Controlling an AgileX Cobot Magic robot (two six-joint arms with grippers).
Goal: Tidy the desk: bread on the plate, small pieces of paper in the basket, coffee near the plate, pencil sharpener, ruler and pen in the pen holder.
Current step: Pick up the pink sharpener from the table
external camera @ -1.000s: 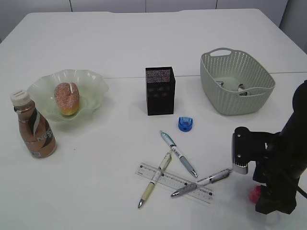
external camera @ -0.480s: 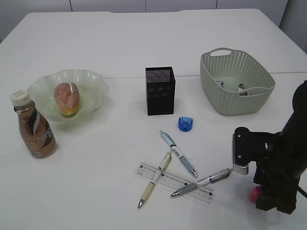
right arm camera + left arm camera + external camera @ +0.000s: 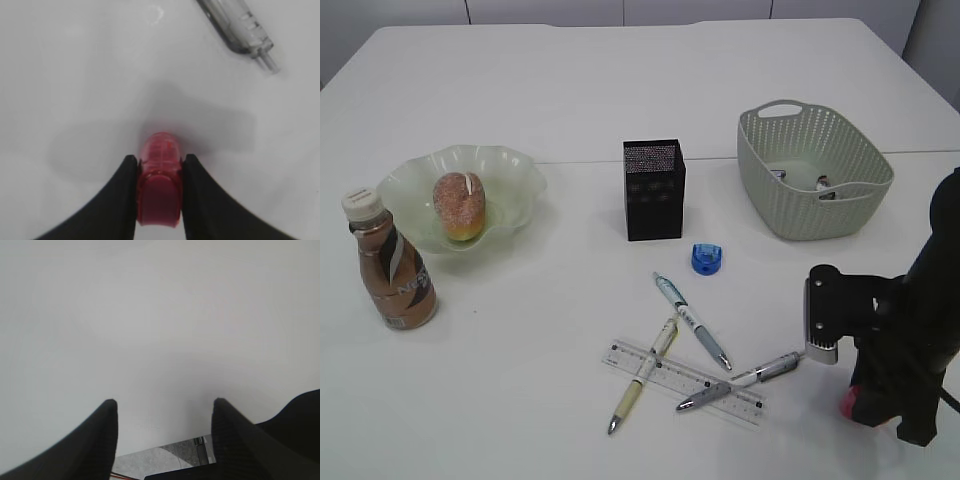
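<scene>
Exterior view: you have bread [image 3: 458,206] on plate [image 3: 510,168], coffee [image 3: 390,262] beside | right hand [image 3: 158,172] pinches red sharpener [image 3: 159,184] near worktop's front right corner | left hand [image 3: 164,412] wide, empty | pens [image 3: 692,321], ruler [image 3: 683,381], blue sharpener [image 3: 706,259] remain outside pen holder [image 3: 654,189]

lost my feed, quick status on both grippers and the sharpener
Right gripper shut on red plastic pencil sharpener. Left gripper open, empty. Black mesh pen holder unobstructed.

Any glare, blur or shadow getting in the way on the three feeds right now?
Exterior view: even light, sharp, soft shadows only. Right wrist view: the red sharpener between the right tool's fingers is slightly soft, a broad grey shadow on the table around it. Left wrist view: featureless white, left tool dark and blurred.
</scene>
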